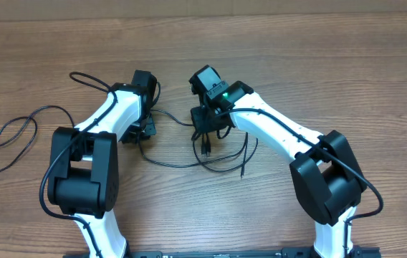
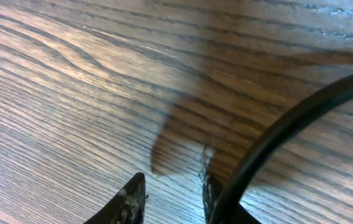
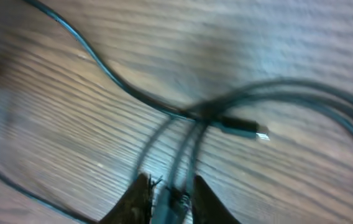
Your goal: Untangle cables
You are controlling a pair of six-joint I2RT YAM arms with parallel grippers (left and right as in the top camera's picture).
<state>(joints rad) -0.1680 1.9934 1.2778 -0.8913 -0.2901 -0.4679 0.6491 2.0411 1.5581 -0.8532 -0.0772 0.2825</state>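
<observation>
At the far left of the table (image 1: 275, 43), one loose cable (image 1: 28, 118) lies in an open curve of its own, silvery tip outward and well apart from the rest. That strand looks freed. Next, the left gripper (image 2: 170, 202) sits low over the wood with its jaws partly apart and bare grain showing between the tips. A black cord (image 2: 301, 112) sweeps past the outer side of one finger, and it cannot be told whether it is pinched lower down. Between the two arms the tangled cables (image 1: 214, 154) lie crossed in overlapping loops, with one strand trailing toward the left arm. The right gripper (image 3: 170, 198) has its jaws part open above a couple of those strands, not yet gripping them, though the view is blurred. A plug (image 3: 246, 129) lies just past the crossing. On this showing the job is only partly done — one cable out, the central knot yet to be pulled apart.
</observation>
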